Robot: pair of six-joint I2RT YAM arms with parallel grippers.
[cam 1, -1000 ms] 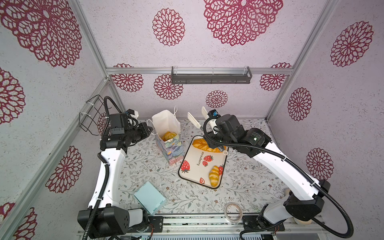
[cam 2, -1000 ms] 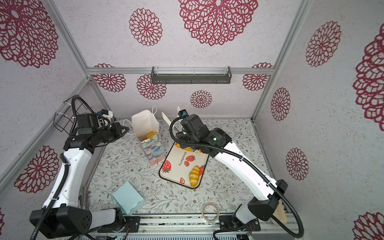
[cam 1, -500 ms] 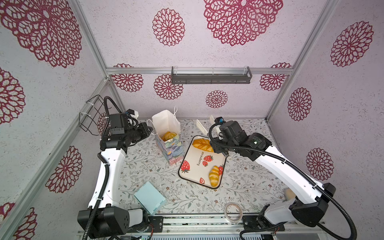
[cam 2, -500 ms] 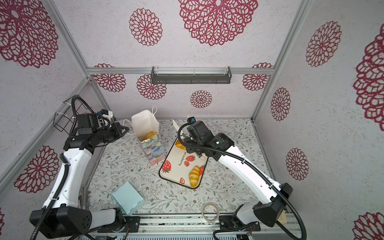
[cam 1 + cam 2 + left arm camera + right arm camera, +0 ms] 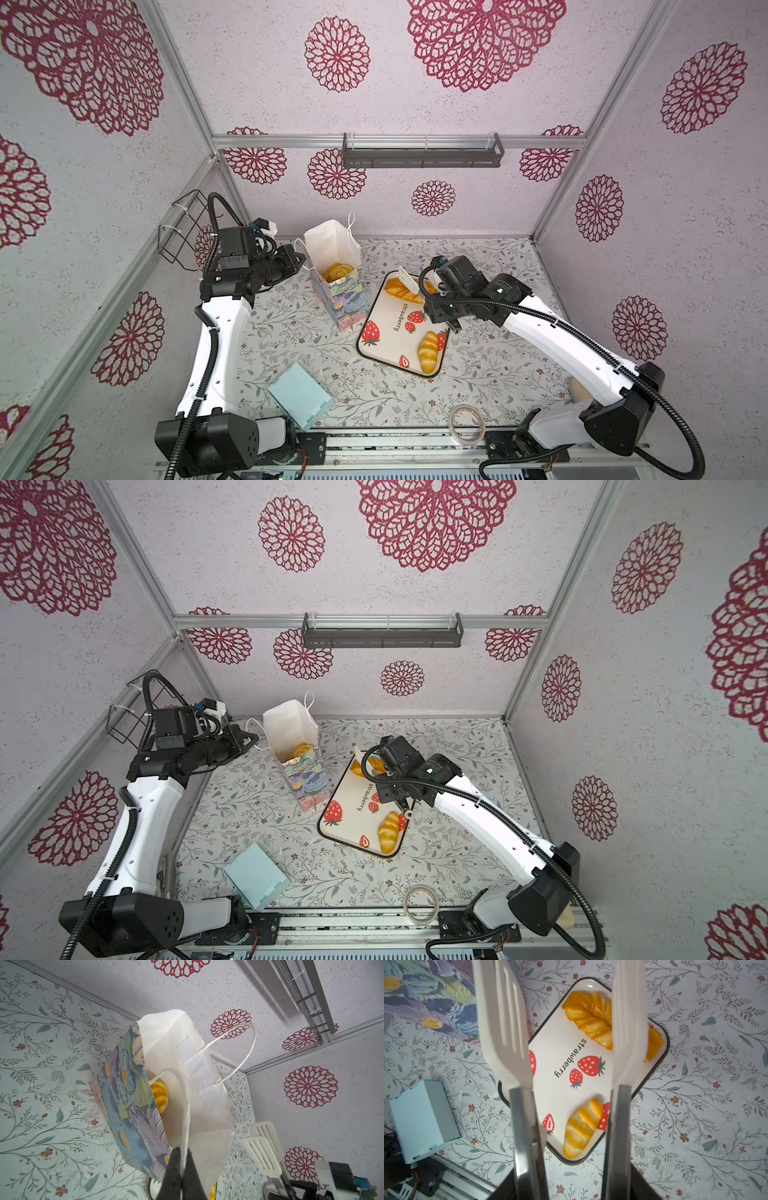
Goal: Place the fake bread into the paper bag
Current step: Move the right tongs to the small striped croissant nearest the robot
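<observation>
The paper bag [image 5: 332, 249] [image 5: 291, 725] stands open left of the strawberry tray [image 5: 388, 349] [image 5: 353, 818], with one golden bread [image 5: 338, 272] [image 5: 159, 1095] inside. My left gripper [image 5: 301, 262] [image 5: 182, 1152] is shut on the bag's white cord handle [image 5: 187, 1122], pulling it leftward. My right gripper [image 5: 436, 286] [image 5: 575, 1188] holds white tongs [image 5: 504, 1022], whose blades stand apart and empty above the tray [image 5: 560, 1059]. On the tray lie a twisted bread [image 5: 401, 291] [image 5: 591, 1016], partly hidden by a blade, and a striped roll.
A light blue box [image 5: 300, 395] [image 5: 423, 1118] lies near the front left. A tape ring [image 5: 468, 424] sits at the front edge. A wire basket [image 5: 183, 232] hangs on the left wall and a dark shelf [image 5: 422, 151] on the back wall.
My right arm has come down, lowering the tongs over the tray's far end. The left gripper and bag have not moved.
</observation>
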